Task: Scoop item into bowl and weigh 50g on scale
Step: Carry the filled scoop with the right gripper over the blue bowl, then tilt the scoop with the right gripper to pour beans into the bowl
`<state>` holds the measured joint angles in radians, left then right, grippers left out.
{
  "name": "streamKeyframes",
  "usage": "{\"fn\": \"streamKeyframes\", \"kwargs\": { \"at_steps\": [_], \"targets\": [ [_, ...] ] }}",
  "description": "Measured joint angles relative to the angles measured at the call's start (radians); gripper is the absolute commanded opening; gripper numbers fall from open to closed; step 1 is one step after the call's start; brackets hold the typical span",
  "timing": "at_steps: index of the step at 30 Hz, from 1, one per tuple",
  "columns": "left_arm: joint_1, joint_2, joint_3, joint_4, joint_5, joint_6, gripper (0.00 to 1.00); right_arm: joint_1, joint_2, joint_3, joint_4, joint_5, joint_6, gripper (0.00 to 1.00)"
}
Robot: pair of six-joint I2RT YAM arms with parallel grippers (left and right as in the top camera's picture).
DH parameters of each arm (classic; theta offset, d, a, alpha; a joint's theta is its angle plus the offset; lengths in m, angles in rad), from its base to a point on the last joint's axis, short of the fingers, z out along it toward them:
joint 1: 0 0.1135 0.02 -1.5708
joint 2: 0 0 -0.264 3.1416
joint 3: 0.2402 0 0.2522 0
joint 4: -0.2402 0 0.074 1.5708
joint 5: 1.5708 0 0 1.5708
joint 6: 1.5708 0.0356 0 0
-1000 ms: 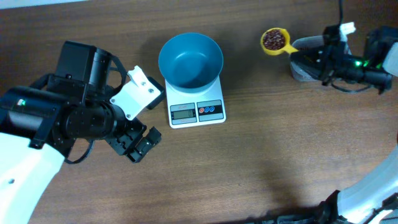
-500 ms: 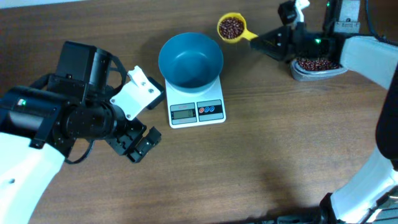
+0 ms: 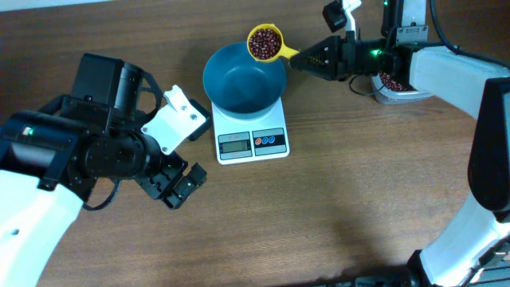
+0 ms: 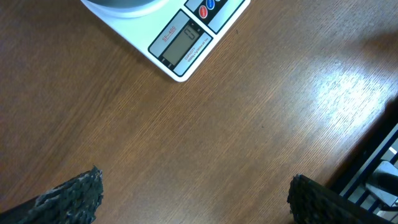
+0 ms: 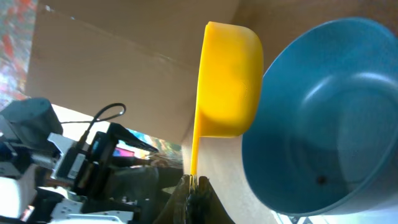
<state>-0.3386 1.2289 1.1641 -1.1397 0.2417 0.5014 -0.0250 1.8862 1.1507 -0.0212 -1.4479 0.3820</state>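
The blue bowl stands on the white scale, whose display and red and blue buttons face the front. The bowl looks empty. My right gripper is shut on the handle of a yellow scoop full of reddish-brown beans, held at the bowl's far rim. In the right wrist view the scoop hangs just left of the bowl, and the gripper pinches its handle. My left gripper is open and empty, left of the scale. The scale's display shows in the left wrist view.
A clear tub with more beans sits at the back right, partly hidden by my right arm. The left arm's bulky body fills the table's left side. Bare wood lies in front of the scale.
My right gripper has carried the loaded scoop leftward from beside the tub to the bowl's far rim. The left arm has not moved.
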Motion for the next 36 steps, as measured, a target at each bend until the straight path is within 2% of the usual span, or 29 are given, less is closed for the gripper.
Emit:
{"fn": "streamKeyframes", "kwargs": {
  "at_steps": [19,28,36],
  "targets": [
    [0.000,0.000,0.000,0.000,0.000,0.000,0.99,0.001,0.000,0.000,0.000,0.098,-0.100,0.04],
    [0.000,0.000,0.000,0.000,0.000,0.000,0.99,0.039,0.000,0.000,0.000,0.106,-0.200,0.04],
    [0.000,0.000,0.000,0.000,0.000,0.000,0.99,0.039,0.000,0.000,-0.008,0.222,-0.283,0.04]
  ]
}}
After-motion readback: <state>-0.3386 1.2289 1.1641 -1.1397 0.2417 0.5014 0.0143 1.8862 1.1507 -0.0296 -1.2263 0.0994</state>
